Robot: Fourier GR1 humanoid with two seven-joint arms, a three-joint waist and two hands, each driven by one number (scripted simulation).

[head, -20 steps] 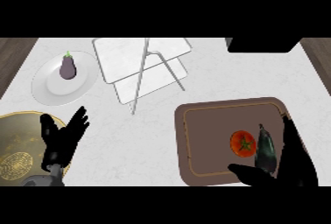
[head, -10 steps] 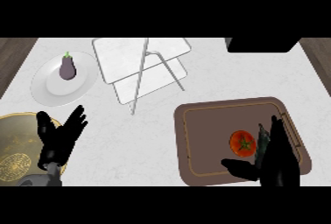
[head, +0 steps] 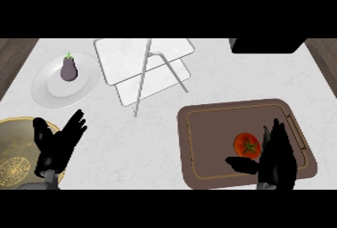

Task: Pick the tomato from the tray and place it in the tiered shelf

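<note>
A red tomato [head: 247, 144] with a green stem lies in the brown tray [head: 207, 142] at the lower right. My right hand [head: 280, 156] is over the tray just right of the tomato, fingers straight and pointing up, thumb [head: 240, 164] reaching below the tomato. It hides a dark green item that lay beside the tomato. The white tiered shelf [head: 148, 67] stands at the top centre. My left hand [head: 59, 142] rests open at the lower left, fingers up.
A white plate [head: 49, 91] with a purple eggplant [head: 68, 70] sits at the upper left. A golden round plate [head: 16, 151] is at the lower left edge under my left hand. A black block [head: 266, 45] is at the top right.
My right hand has slid left across the tray toward the tomato, covering the dark green item beside it. The left hand has barely moved.
</note>
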